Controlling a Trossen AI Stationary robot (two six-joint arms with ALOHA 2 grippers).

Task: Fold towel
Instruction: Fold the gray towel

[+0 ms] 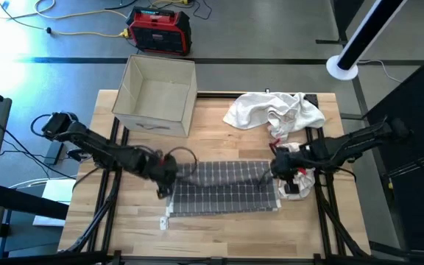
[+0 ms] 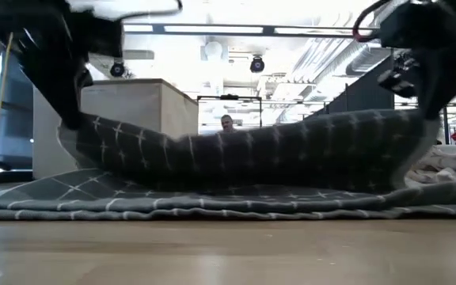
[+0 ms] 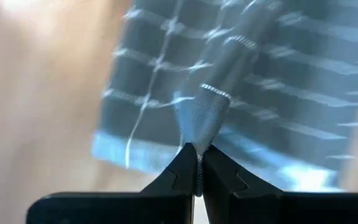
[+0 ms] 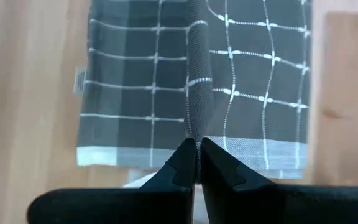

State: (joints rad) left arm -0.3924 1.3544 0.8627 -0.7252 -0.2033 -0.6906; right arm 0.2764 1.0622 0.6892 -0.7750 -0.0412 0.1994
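Grippers both pinched tight on the grey checked towel's midline, left gripper and right gripper holding it above the table mid-fold; risks, likely: thin pinch slipping, or uneven travel skewing the fold.

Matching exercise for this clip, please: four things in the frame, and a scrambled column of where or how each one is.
Things:
1. grey checked towel
2. white cloth pile
3. cardboard box
4. red device

States:
A. on the floor beyond the table
B. open, at the table's far left corner
C. crumpled at the table's far right
D. pinched at both ends by the left gripper and the right gripper, its middle lifted

Pairs: 1-D, 2-C, 3-B, 4-A
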